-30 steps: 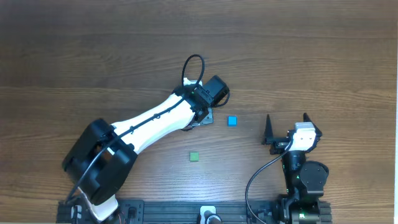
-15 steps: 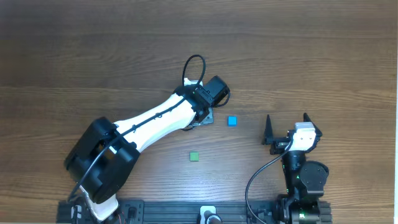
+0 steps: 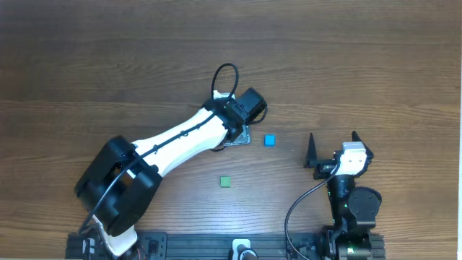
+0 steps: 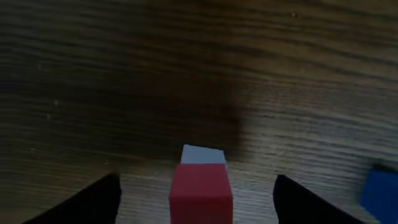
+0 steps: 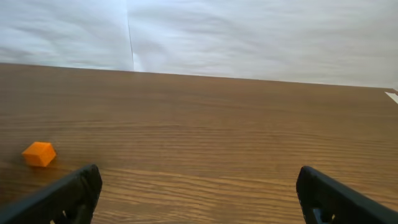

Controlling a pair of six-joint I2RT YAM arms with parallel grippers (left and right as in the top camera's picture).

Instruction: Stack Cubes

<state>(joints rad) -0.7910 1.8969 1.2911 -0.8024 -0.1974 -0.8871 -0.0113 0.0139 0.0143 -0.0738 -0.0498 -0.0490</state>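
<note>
A red cube [image 4: 201,194] sits on top of a pale grey cube [image 4: 203,154] on the wooden table. My left gripper [image 4: 196,182] is open, with its fingers well clear of the stack on both sides. From above, the left gripper [image 3: 242,135] is near the table's middle and covers the stack. A blue cube [image 3: 269,140] lies just to its right, also seen as the blue cube [image 4: 379,193]. A green cube [image 3: 225,182] lies nearer the bases. My right gripper [image 3: 332,148] stands open at the right with nothing between its fingers. An orange cube [image 5: 39,154] lies on the table ahead of it.
The wooden table [image 3: 108,58] stretches bare across the far and left parts. A white wall [image 5: 249,37] rises behind the table's far edge in the right wrist view.
The left gripper has stayed in the same place. The right arm has not moved.
</note>
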